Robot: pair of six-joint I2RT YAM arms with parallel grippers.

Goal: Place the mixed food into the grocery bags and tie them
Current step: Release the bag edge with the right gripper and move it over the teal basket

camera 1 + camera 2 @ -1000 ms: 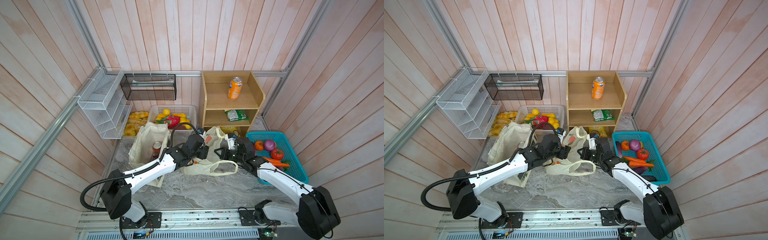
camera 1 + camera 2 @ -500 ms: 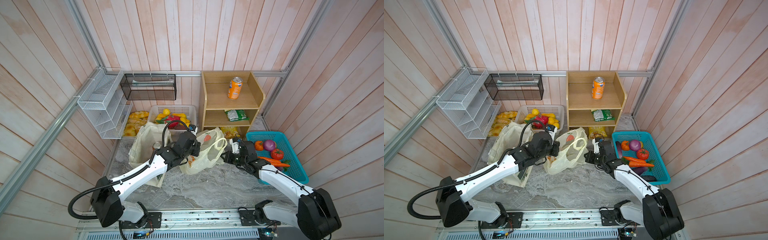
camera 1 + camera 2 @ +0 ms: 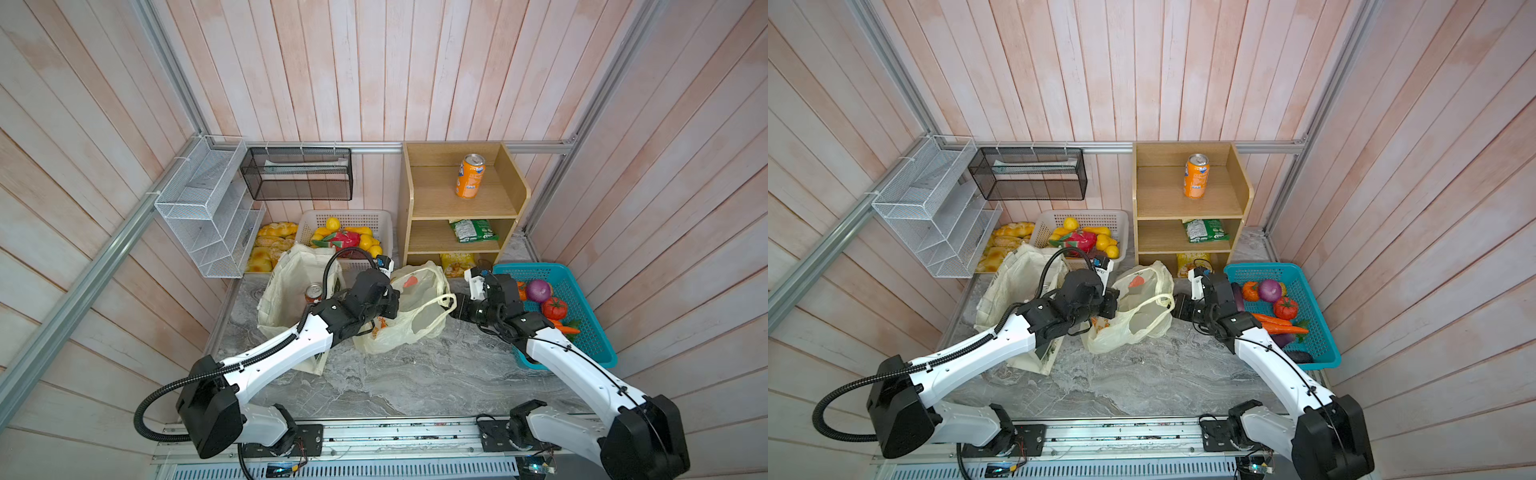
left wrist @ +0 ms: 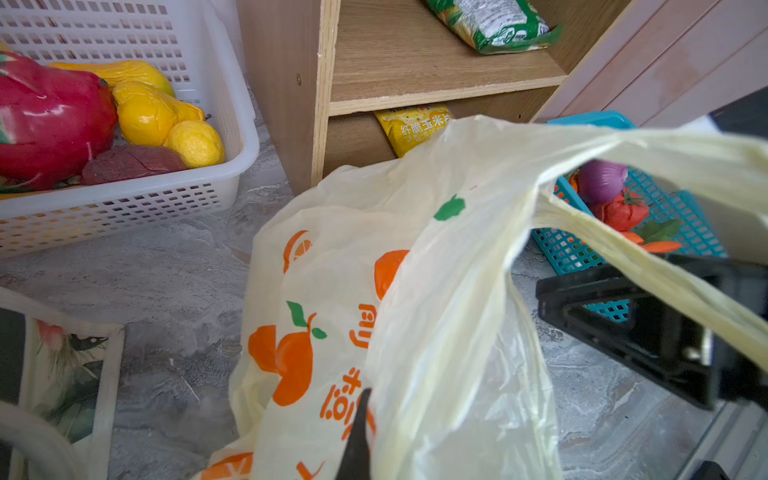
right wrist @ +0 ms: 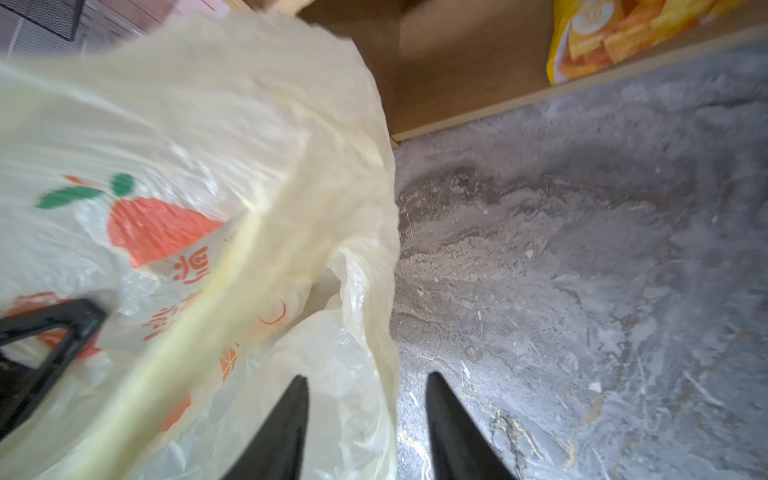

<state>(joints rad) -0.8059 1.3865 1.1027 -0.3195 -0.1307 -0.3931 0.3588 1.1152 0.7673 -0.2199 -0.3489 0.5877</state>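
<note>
- One side of the plastic bag point(image 3: 409, 328) is pinched in the left gripper point(image 3: 390, 309); it stands on the table point(image 3: 415, 374).
- Right gripper point(image 3: 453, 307), jaws spread, should catch the loop point(image 3: 432, 298) firmly before pulling.

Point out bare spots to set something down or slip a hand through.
Free: front counter between left arm and right arm, in front of the plastic bag; top shelf beside the orange can. Crowded: back row from tote to blue basket; left gripper and right gripper flank the bag.
</note>
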